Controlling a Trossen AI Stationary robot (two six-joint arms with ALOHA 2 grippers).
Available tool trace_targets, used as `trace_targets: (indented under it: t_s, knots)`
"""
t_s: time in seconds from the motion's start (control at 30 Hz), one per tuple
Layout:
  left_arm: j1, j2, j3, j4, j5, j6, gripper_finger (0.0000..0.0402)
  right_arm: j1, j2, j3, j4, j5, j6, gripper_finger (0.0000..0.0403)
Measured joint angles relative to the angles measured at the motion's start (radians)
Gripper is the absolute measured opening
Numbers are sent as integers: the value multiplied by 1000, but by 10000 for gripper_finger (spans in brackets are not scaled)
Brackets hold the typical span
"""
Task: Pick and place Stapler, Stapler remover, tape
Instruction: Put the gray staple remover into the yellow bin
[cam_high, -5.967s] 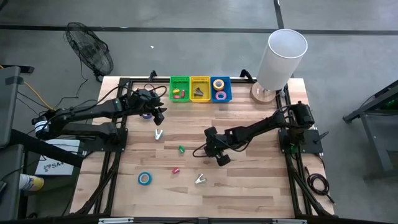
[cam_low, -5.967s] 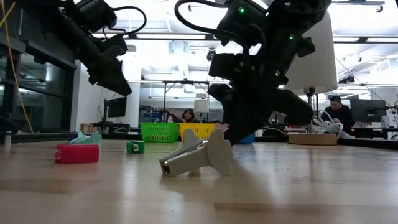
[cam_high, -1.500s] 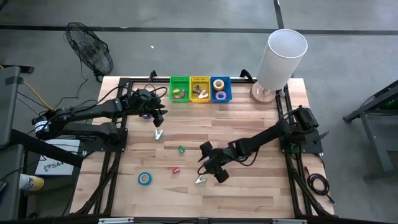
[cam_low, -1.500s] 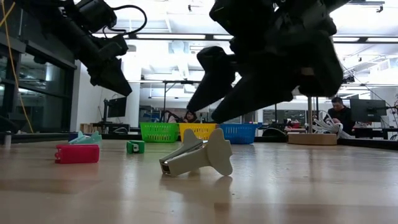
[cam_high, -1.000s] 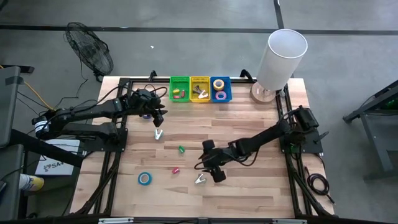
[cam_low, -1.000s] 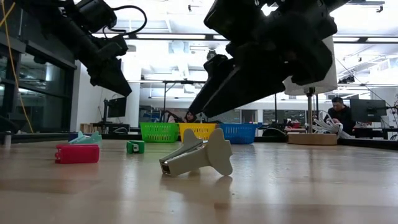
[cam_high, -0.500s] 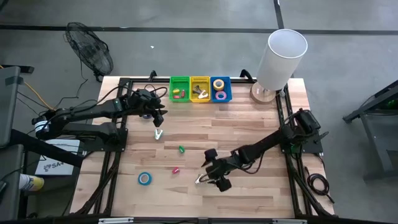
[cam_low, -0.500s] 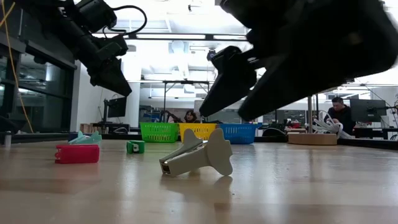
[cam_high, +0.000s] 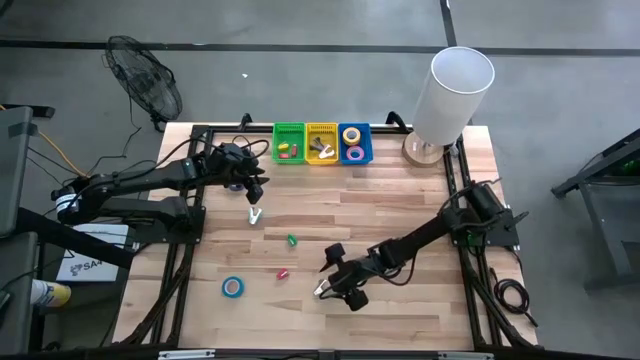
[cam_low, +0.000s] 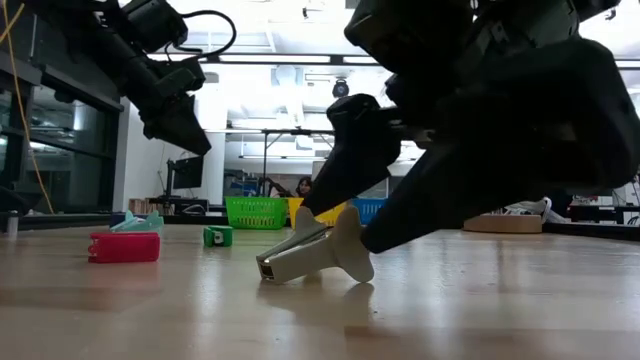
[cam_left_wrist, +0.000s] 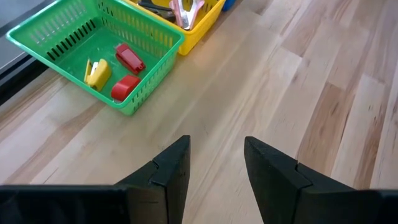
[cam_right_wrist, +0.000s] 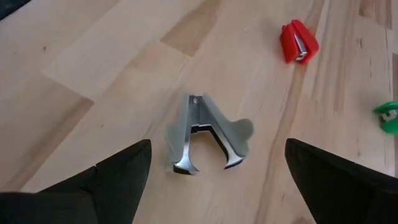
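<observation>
A silvery claw-shaped stapler remover (cam_high: 322, 289) lies on the wood table near its front, claws toward my right gripper (cam_high: 333, 280). That gripper is open and slants down over it. In the right wrist view its fingers stand on either side of the remover (cam_right_wrist: 202, 134), apart from it. A red stapler (cam_high: 283, 272), a green stapler (cam_high: 291, 240), a blue tape roll (cam_high: 232, 287) and a second remover (cam_high: 255, 215) lie loose on the table. My left gripper (cam_high: 255, 188) hangs open above the far left of the table, with nothing between its fingers (cam_left_wrist: 168, 174).
Green (cam_high: 289, 143), yellow (cam_high: 321, 143) and blue (cam_high: 354, 143) bins stand in a row at the far edge; the green one (cam_left_wrist: 99, 56) holds red and yellow staplers. A tall white cylinder (cam_high: 455, 95) stands at the far right corner. Bare wood lies right of the remover.
My right gripper has moved toward the table's near edge, from behind the stapler remover until its open fingers stand on either side of it. The remover has stayed where it was.
</observation>
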Motion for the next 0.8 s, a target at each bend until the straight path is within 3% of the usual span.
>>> trace_targets:
  t_s: [0.47, 0.8]
  knots:
    - [0, 0, 0, -3, 0, 0, 149, -16, 3, 0, 42, -27, 25, 359]
    - [0, 0, 0, -8, -1, 0, 149, -15, 73, 0, 122, -56, 24, 349]
